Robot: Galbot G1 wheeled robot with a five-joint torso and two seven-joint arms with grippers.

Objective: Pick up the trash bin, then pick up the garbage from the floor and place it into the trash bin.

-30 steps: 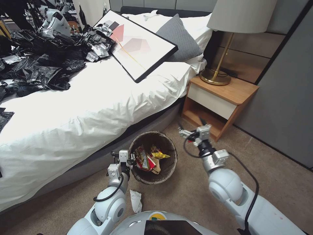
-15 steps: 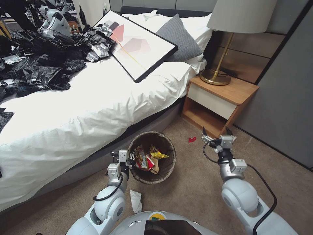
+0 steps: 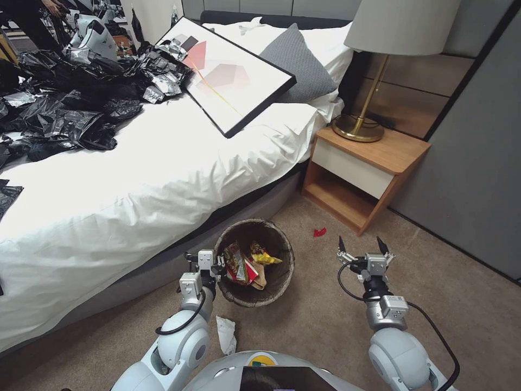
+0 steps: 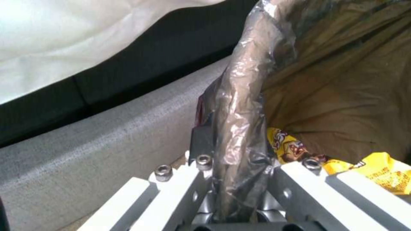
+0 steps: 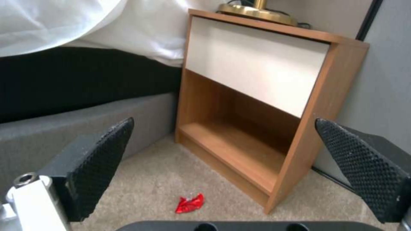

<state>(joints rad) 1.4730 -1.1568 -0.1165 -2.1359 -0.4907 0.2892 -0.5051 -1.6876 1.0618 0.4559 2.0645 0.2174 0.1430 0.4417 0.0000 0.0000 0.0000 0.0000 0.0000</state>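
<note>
– Right gripper [image 3: 361, 244] first: spread wide, nothing in it, hovering over the carpet [image 3: 325, 326] in front of the nightstand [image 3: 369, 157].

– And the left gripper [image 3: 209, 264]?

– Clamped on the trash bin [image 3: 252, 221], on the left side of the rim. Plain from the left wrist view, with the clear liner pinched tight between the fingers.

– Whereabouts of the bin?

– Between the two arms, just beside the bed [image 3: 135, 179] base, mouth up. Lifted or resting on the carpet, cannot tell. Already holding snack wrappers [image 3: 239, 263] and a bit of tan paper.

– Anything left on the floor?

– Two pieces. Small red scrap [image 3: 319, 232] between the bin and the nightstand, ahead of the right gripper and a little to its left. White tissue [image 3: 226, 334] close to the robot's base, by the left arm.

– So, the job in hand?

– Probably the red scrap. Worth shifting left until it sits square between the pads, then straight down with the jaws kept wide.

– Tricky pick?

– Likely. Thin, crumpled, low on the pile of the carpet. Best to bring the pad tips right down to the floor before closing, and to close slowly so as not to flick it away.

– Hazards?

– Nightstand corner near the outer finger. And on the other side, just a steady, level grip on that rim.
</note>
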